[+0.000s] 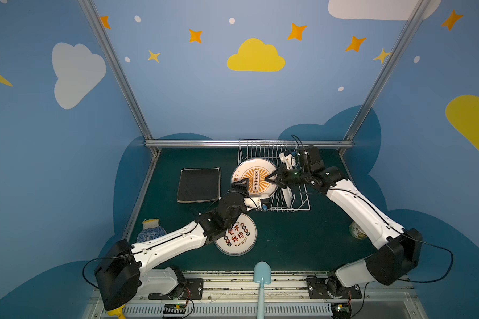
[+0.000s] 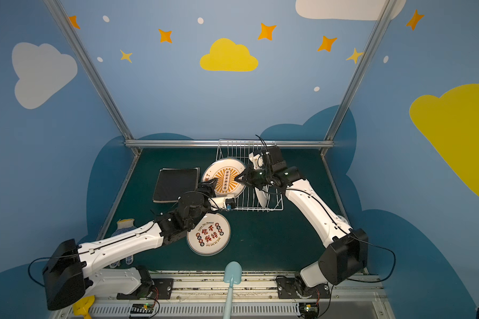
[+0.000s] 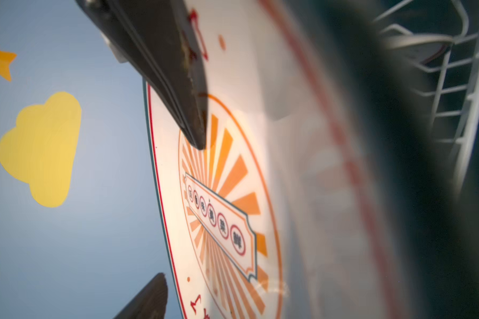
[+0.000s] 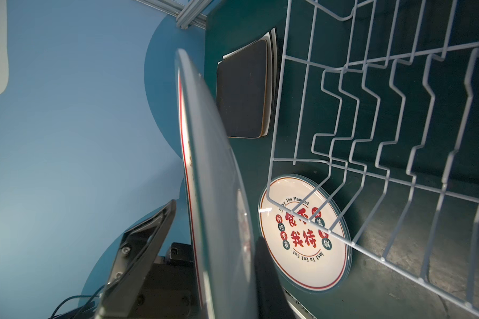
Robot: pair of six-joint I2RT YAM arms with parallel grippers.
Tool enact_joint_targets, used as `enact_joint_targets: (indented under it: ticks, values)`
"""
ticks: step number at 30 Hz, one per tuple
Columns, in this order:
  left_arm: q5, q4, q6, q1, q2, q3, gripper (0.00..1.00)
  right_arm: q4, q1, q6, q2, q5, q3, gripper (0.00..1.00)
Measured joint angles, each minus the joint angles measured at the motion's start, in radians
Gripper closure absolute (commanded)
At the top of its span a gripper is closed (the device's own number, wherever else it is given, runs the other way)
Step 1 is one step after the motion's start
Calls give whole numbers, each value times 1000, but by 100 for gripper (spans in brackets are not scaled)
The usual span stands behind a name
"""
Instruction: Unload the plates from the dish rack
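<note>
A round white plate (image 1: 256, 176) with an orange sunburst print is held upright over the left end of the white wire dish rack (image 1: 260, 150). My right gripper (image 1: 269, 178) is shut on its right rim; in the right wrist view the plate (image 4: 205, 193) shows edge-on between the fingers (image 4: 138, 248). My left gripper (image 1: 243, 183) stands open around the plate's left rim, and one of its fingers (image 3: 150, 298) shows apart from the printed face (image 3: 221, 215). Another round plate (image 1: 235, 234) lies flat on the table. A black square plate (image 1: 199, 184) tops a stack. One white plate (image 1: 286, 193) stands in the rack.
A light blue scoop (image 1: 261, 273) lies at the table's front edge. A knitted glove (image 1: 151, 230) sits at the left and a small bowl (image 1: 357, 230) under the right arm. Metal frame posts and a rail (image 1: 191, 143) bound the back.
</note>
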Motion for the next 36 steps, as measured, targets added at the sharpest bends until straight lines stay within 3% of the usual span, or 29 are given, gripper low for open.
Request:
enact_joint_targets:
  ticks: [6,11,17,23,36]
  values:
    - [25,-34,-45,0,-49,0,0,80,-51,17,-27,21,-53,100]
    - [70,-87,-179,6,-146,14,0,138,-79,24,-75,71,-104,100]
    - [166,-190,-381,25,-185,139,0,194,-81,19,-130,115,-146,100]
    - [382,-320,-698,147,-185,315,0,214,-87,8,-150,134,-175,100]
    - [824,-381,-1335,380,-77,399,0,242,-94,-30,-175,137,-202,100]
